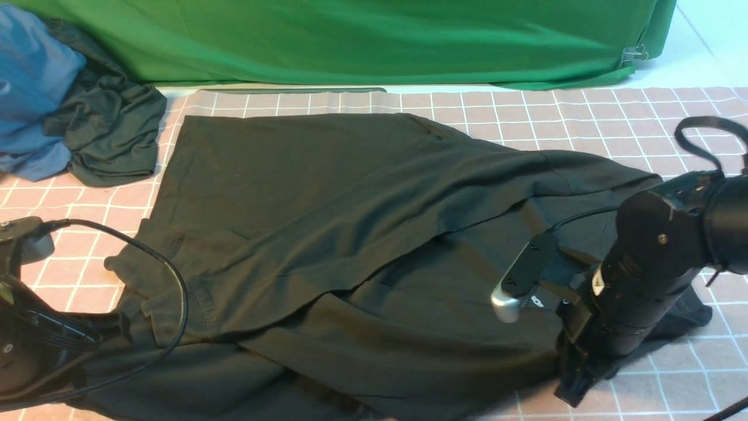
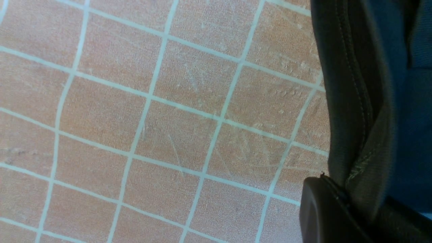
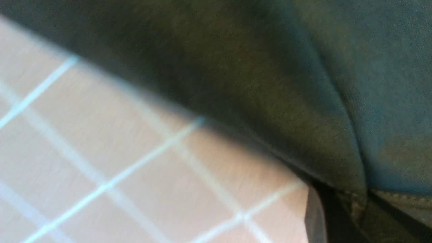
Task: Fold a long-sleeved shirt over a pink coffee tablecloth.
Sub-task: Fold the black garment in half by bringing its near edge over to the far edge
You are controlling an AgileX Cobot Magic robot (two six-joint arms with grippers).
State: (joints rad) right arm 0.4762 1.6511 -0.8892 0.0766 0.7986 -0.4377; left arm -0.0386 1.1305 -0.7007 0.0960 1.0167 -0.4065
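- Left gripper [image 1: 114, 327]: closed to a narrow gap on a stitched hem of the long-sleeved shirt [image 1: 327, 234]. The left wrist view shows the hem [image 2: 354, 135] running down into the jaws.
- Right gripper [image 1: 575, 386]: also closed narrow. The right wrist view shows a fold of the dark fabric [image 3: 270, 84] drawn to a pinch at the jaws. I judge that I hold the shirt at both near corners.
- Shirt location: it lies on the pink coffee tablecloth [image 1: 584, 117], centred, with one layer already laid diagonally over another.
- Governing relation: the shirt's long axis runs across the table from my left to my right, and my two grippers sit at its opposite near ends. The bulk of the fabric lies forward of both grippers and inward between them, and the far hem [image 1: 292, 120] is well apart from both.
- Judgement: the next fold would call for carrying the near edge forward with both arms level. Neither arm is clearly nearer the far hem.
- Hidden or unclear:
  - The near edge of the shirt is cut off at the bottom of the front view.
  - My left fingertips are masked by my own arm and cable [image 1: 169, 275] in the front view.
  - The right wrist view is blurred, so the depth of the grip cannot be determined.
  - No chest lettering, neck label or distinct sleeve can be made out.
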